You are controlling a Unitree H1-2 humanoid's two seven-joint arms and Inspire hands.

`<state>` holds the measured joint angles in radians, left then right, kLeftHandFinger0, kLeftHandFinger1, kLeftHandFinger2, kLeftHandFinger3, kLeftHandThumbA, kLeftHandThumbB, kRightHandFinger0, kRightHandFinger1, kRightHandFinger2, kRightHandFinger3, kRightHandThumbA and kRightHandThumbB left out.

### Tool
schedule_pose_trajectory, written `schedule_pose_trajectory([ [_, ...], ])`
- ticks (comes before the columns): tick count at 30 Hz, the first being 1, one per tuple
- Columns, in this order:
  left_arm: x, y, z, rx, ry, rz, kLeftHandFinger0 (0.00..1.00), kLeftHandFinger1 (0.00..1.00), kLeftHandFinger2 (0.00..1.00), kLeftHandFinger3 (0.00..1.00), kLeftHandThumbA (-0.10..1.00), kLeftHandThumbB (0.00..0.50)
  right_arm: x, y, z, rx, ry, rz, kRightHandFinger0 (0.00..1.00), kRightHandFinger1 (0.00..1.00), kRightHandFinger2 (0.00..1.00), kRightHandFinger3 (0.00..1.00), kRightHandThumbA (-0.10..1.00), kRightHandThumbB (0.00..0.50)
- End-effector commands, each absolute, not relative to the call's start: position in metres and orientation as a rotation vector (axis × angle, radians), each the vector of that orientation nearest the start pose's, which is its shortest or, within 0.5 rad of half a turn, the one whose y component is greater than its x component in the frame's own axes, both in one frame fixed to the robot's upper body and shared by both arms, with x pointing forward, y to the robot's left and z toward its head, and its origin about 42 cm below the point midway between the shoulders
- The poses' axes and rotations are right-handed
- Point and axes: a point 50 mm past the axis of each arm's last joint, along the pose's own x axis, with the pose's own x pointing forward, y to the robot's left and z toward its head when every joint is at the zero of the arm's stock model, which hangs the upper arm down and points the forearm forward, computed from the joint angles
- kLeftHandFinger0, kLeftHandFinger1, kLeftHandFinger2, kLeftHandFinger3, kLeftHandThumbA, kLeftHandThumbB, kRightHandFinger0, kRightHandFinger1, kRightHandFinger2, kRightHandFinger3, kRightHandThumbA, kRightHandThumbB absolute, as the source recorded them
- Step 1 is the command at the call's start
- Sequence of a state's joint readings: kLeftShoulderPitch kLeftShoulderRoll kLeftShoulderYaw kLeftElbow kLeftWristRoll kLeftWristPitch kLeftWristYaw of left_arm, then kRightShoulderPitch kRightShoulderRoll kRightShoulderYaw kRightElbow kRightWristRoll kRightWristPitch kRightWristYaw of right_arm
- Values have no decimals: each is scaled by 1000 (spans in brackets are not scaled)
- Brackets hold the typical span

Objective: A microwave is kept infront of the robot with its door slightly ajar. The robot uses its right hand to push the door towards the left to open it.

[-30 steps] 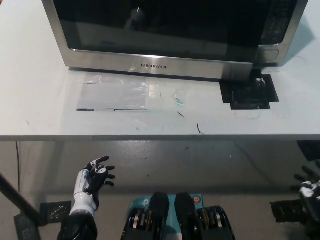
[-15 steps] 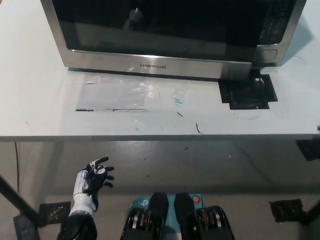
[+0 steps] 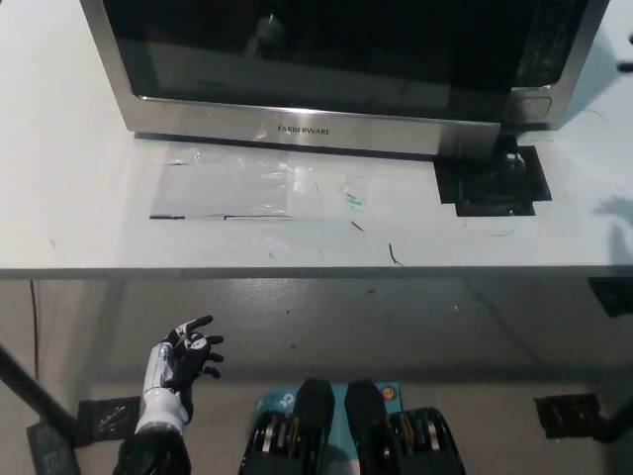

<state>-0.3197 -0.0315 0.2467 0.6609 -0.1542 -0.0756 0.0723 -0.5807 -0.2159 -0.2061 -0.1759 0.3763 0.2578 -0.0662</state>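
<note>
The stainless microwave (image 3: 326, 127) stands at the back of the white table (image 3: 79, 198). Its dark glass door (image 3: 316, 49) is slightly ajar, the door's right edge standing a little forward of the control panel (image 3: 542, 59). Only a small dark bit of my black right hand (image 3: 625, 66) shows at the picture's right edge, to the right of the control panel and apart from the door. My white left hand (image 3: 183, 356) rests low at the lower left, below the table edge, fingers curled and holding nothing.
A black patch (image 3: 492, 180) lies on the table under the microwave's right front corner. Clear tape (image 3: 232, 188) and pen marks cover the table in front of the door. A shadow (image 3: 615, 213) falls on the table at the right edge. The grey floor lies below.
My right hand left the lower right corner, went out of the picture, and now shows as a sliver at the upper right edge with a shadow on the table. The left hand barely moved.
</note>
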Motion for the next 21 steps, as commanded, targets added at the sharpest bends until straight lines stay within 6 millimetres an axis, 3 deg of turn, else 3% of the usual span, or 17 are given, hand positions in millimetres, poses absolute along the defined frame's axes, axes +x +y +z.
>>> schedule_pose_trajectory([
  [1, 369, 232, 32, -242, 211, 239, 263, 304, 402, 564, 39, 41, 432, -272, 367, 152, -546, -2, 491, 647, 713, 922, 360, 211],
  [4, 369, 230, 33, -246, 217, 235, 295, 324, 423, 573, 27, 28, 449, -274, 366, 128, -518, -2, 520, 695, 757, 974, 396, 217],
  [5, 369, 231, 33, -246, 215, 235, 275, 312, 408, 565, 36, 37, 465, -273, 365, 90, -492, 4, 578, 756, 820, 1000, 455, 255],
  [8, 371, 231, 33, -238, 214, 229, 268, 308, 398, 550, 56, 42, 484, -270, 361, 44, -454, 12, 682, 858, 898, 1000, 492, 272],
  [11, 371, 230, 33, -243, 208, 223, 269, 305, 394, 541, 50, 31, 494, -267, 358, 22, -443, 14, 657, 888, 943, 1000, 471, 243],
  [12, 370, 231, 34, -240, 209, 221, 284, 315, 403, 550, 54, 38, 499, -262, 355, 15, -431, 12, 622, 843, 920, 1000, 437, 219],
  [16, 369, 230, 33, -232, 212, 221, 334, 341, 412, 556, 72, 39, 505, -256, 348, 12, -423, 18, 610, 847, 930, 1000, 428, 234],
  [21, 369, 231, 33, -260, 217, 230, 298, 324, 416, 544, 51, 43, 507, -260, 342, 25, -405, -12, 626, 881, 924, 1000, 409, 219],
])
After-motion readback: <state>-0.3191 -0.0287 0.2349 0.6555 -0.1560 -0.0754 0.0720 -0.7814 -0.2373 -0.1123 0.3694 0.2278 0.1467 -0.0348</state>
